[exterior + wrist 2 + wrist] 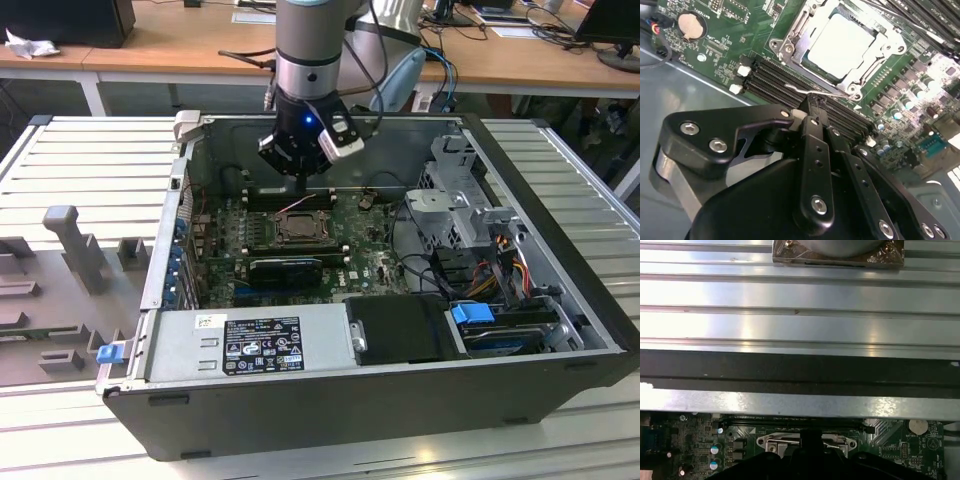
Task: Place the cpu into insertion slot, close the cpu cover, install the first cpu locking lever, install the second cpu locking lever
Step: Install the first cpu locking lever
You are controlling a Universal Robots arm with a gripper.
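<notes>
The pale silver-grey square cpu (842,42) already sits in the dark, metal-rimmed insertion slot (790,59), with the thin silver frame of the cpu cover (875,60) down around it. The black gripper (812,102), fingers pressed together, meets a thin springy wire locking lever (807,91). Best to push steadily: smooth wire slips easily.
</notes>
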